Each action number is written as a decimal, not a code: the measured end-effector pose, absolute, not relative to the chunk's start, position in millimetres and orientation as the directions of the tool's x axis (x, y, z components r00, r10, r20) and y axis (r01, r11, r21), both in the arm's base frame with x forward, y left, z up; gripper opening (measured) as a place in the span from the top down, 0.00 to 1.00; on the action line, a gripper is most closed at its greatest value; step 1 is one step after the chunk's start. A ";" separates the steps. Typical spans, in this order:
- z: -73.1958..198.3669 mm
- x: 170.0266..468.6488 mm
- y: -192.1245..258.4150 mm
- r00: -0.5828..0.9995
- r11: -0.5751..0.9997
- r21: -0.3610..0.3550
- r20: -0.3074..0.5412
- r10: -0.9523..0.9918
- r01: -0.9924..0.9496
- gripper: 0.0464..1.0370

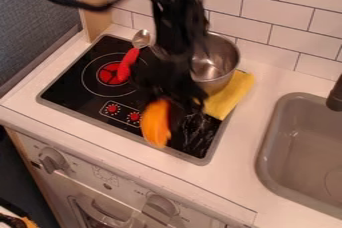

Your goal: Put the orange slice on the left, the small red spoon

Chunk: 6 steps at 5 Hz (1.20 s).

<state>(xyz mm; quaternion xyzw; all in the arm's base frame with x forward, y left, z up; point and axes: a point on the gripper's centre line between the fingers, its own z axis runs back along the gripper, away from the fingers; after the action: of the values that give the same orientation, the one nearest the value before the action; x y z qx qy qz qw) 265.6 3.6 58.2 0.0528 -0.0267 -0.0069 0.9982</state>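
Oven front nearest, with the orange slice at the front edge of the stove

The slice is directly below the gripper, its long shape running toward the stove's front edge. The gripper has hold of it, but I cannot tell how wide it is set. If the grip is only at the upper end, the slice could swing or slip out onto the stove.

The small red spoon lies across the stove's left rear part. Carrying the slice low to its left could catch the handle and push the spoon, changing the very spot aimed for. A higher path over the stove would be safer. Letting go too high may make the slice roll, since its side looks curved.

The metal pot is at the stove's right rear, close beside the arm and against the yellow cloth. A sideways swing might knock it, and dragging the cloth might shift it. Bare shiny metal shows inside; the arm hides part of the pot, so I cannot tell about the rest. Right of the stove, the grey sink is set into the desk, with bare basin showing and nothing visible in it.
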 end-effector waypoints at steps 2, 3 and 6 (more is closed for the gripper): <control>48.4 298.6 97.1 0.995 0.973 0.210 0.051 0.090 -0.099 0.42; 25.5 313.8 148.8 0.994 0.957 0.271 -0.009 0.107 -0.101 0.42; 25.2 321.3 199.1 0.986 0.949 0.284 -0.050 0.159 -0.138 0.42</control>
<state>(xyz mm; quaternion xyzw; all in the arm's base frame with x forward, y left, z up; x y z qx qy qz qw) 321.3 199.1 25.2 0.1413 0.0359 0.0753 0.9864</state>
